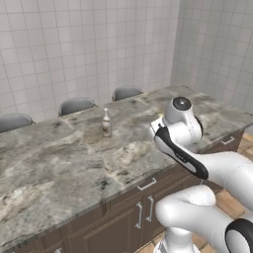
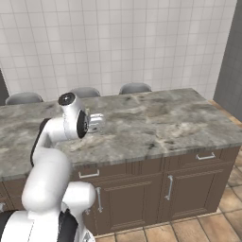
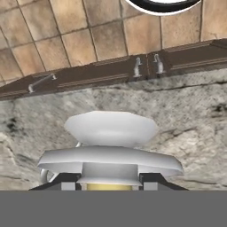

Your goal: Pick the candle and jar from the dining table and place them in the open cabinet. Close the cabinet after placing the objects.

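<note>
1. Candle point(image 3: 110, 146) sits pinched between your tool's point(image 3: 109, 182) tips, holder base outward, bottom centre of hand view.
2. Your tool point(image 2: 97, 122) hovers over the bench point(image 2: 156, 124); cabinet direction cannot be told.

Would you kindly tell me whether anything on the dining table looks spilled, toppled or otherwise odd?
Nothing stands out. The glass bottle stands upright on the dining table, whose marble top shows no spill or damage. The candle is clamped in the gripper over the table.
</note>
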### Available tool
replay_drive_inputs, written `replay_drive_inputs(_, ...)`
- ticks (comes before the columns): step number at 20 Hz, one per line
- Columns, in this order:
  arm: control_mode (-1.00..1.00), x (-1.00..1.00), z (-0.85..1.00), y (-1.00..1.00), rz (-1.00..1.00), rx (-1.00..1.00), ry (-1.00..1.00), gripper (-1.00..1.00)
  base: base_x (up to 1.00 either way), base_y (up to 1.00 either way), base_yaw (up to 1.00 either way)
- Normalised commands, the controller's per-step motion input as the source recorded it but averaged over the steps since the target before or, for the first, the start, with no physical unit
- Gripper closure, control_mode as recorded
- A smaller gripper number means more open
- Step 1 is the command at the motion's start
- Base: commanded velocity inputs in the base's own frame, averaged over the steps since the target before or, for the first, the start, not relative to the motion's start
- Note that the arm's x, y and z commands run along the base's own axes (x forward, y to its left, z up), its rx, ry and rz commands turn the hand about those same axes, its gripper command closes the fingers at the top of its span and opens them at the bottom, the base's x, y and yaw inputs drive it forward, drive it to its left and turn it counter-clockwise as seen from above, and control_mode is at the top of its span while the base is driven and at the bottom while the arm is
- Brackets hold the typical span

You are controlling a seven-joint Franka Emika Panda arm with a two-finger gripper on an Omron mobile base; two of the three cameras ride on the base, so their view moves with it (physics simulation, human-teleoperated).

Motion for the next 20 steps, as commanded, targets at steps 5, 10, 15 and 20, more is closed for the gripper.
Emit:
replay_drive_inputs(5, -1.00, -0.29, -0.23, 0.00, 0.02, -0.01, -0.01, 1.00, 0.00, 0.00, 0.00)
replay_drive_inputs(10, -1.00, -0.18, -0.28, 0.00, 0.03, 0.00, -0.04, 1.00, 0.00, 0.00, 0.00)
replay_drive_inputs(15, -1.00, -0.05, -0.28, 0.00, 0.00, 0.00, 0.00, 1.00, 0.00, 0.00, 0.00)
replay_drive_inputs(20, 1.00, -0.07, -0.06, 0.00, 0.00, 0.00, -0.01, 1.00, -0.57, 0.01, -0.01)
